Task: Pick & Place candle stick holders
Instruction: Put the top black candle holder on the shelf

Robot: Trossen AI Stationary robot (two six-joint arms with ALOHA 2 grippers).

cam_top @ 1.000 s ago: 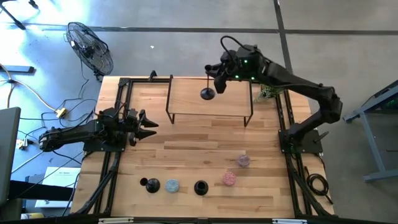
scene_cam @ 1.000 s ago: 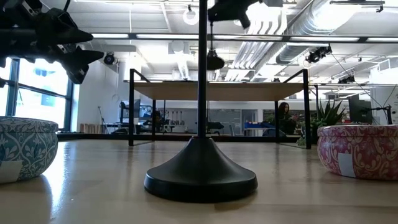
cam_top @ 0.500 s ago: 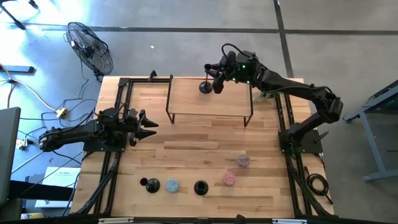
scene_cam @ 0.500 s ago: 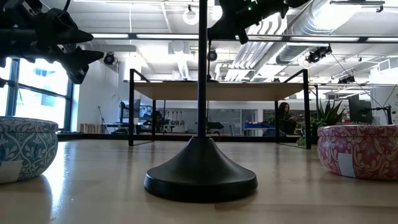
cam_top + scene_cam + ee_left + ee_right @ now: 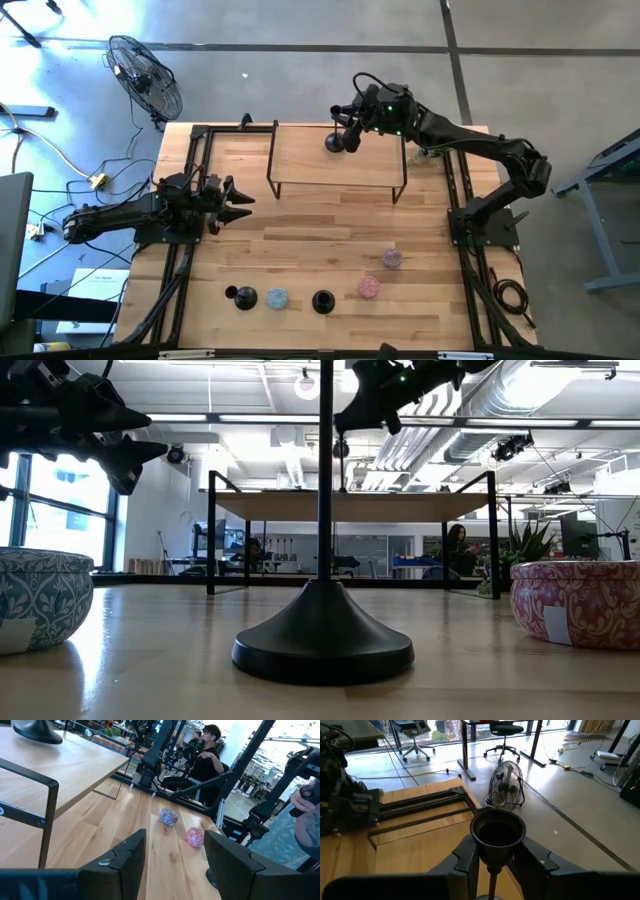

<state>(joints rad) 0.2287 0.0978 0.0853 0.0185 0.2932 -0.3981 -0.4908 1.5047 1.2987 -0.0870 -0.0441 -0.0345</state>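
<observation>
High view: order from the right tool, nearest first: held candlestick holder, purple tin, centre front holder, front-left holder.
1. Held candlestick holder, in the right tool over the raised shelf.
2. Purple tin, right of middle.
3. Centre front holder, near edge.
4. Front-left holder, farthest.

In the high view, a raised shelf (image 5: 335,160) sits at upper centre with one candle stick holder (image 5: 334,141) on it. Two more holders (image 5: 322,300) (image 5: 233,294) and three tins (image 5: 276,298) line the lower centre.
</observation>
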